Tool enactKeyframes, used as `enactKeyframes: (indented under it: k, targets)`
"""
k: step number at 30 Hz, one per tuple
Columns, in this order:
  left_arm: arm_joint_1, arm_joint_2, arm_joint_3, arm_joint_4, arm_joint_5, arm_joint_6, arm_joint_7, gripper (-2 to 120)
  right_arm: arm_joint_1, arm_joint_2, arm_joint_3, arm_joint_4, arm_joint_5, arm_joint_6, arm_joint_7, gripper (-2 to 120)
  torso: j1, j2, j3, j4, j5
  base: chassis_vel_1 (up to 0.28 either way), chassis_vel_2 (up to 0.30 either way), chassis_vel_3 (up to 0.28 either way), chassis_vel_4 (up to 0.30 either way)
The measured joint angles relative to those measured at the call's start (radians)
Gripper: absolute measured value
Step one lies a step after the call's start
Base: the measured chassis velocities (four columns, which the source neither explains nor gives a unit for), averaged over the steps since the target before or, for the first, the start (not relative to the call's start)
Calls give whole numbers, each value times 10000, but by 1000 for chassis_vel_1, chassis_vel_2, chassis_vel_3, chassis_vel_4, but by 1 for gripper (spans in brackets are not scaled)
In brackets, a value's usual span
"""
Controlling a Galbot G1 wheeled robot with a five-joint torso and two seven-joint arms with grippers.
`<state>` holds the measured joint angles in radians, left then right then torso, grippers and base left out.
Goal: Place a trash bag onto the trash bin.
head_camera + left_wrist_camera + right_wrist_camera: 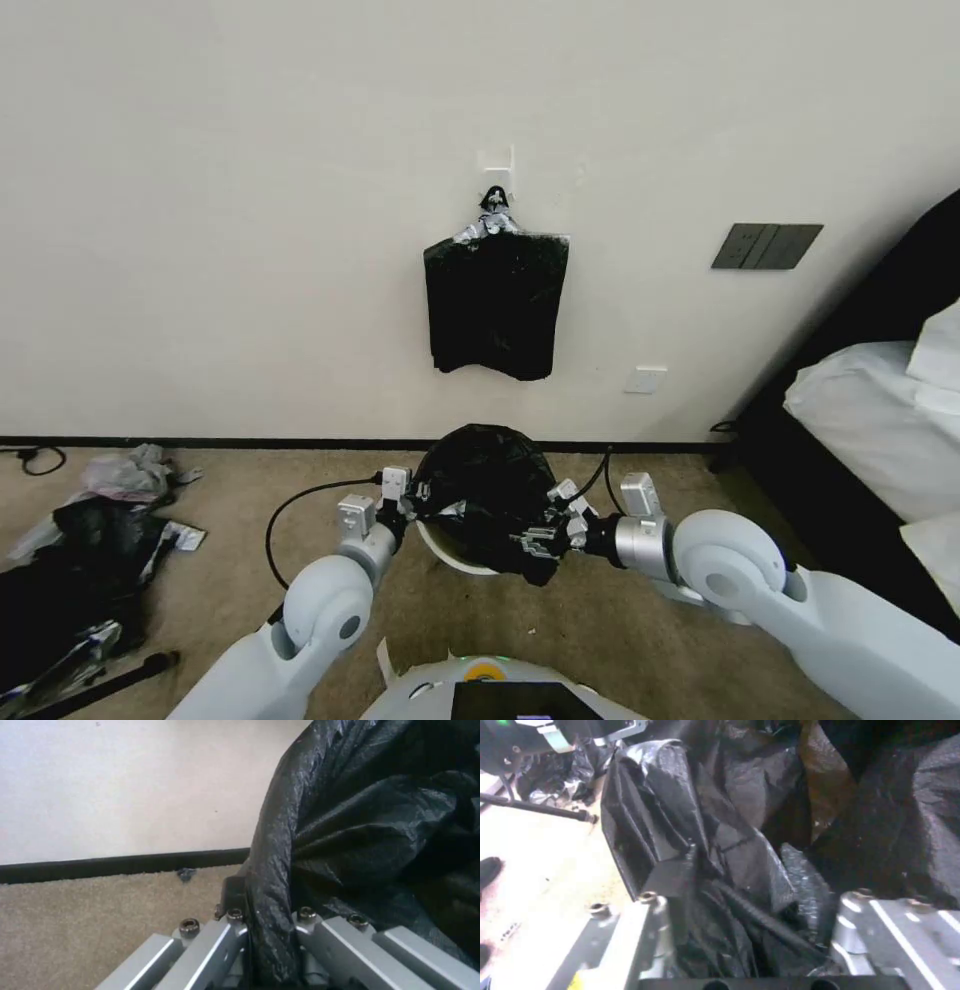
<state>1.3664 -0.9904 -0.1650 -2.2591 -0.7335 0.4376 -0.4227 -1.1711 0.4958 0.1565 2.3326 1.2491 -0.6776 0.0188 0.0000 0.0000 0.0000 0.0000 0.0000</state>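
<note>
Left claw (418,497): 11 o'clock, arm extended forward, fingers clamped closed.
Right claw (540,535): 1 o'clock, forearm angled inward, fingers half open and closing.

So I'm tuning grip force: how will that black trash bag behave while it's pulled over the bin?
The trash bag is probably floppy: it creases and bunches at the left claw and right claw. Its glossy film may slip. It seems light, so tugging could tip the trash bin.

Trash bag (487,485) glossy black; trash bin (450,556) cream-white; carpet (600,620) beige.
</note>
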Motion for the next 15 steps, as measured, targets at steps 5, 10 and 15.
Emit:
enactKeyframes:
  k: [5, 10, 15]
  targets:
    - [-39, -33, 35, 28, 16, 3, -11, 1, 210, -11, -201, -30, 37, 0, 29, 25, 0, 0, 0, 0, 0, 0, 0, 0, 0]
    - [-92, -12, 42, 64, 5, 13, -30, 1, 335, -12, -370, -70, 35, -12, 30, 7, 0, 0, 0, 0, 0, 0, 0, 0, 0]
    - [-102, 16, 39, 64, -17, 18, -56, 1, 377, -20, -402, -74, 21, -5, 29, 0, 0, 0, 0, 0, 0, 0, 0, 0, 0]
